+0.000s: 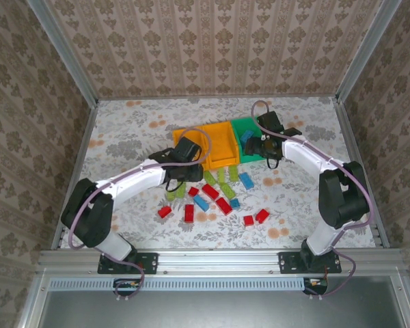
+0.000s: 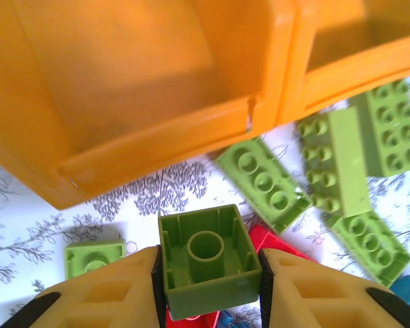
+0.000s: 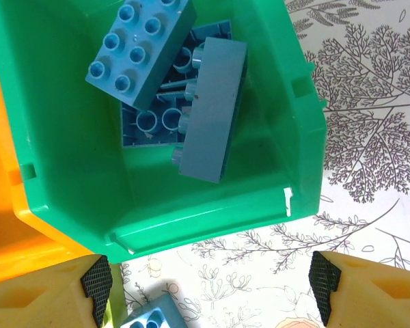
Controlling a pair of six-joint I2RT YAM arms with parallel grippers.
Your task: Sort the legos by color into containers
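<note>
1. The orange bins (image 2: 164, 147) are smooth, glossy plastic.
2. The green bin (image 3: 212, 219) is glossy plastic too.
3. The lime brick (image 2: 208, 263) and blue bricks (image 3: 212, 116) are smooth plastic with a softer sheen.
4. The bench (image 3: 369, 137) has a matt, printed covering.
5. The right claw (image 3: 210, 283) is yellow plastic with rough black pads (image 3: 96, 281).

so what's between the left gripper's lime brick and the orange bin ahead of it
Floral tablecloth and another lime brick, in the left wrist view, between the held lime brick and the orange bin.

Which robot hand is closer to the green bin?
Right. The right hand hovers open just at the near wall of the green bin; the left hand is off by the orange bins, holding a lime brick.
</note>
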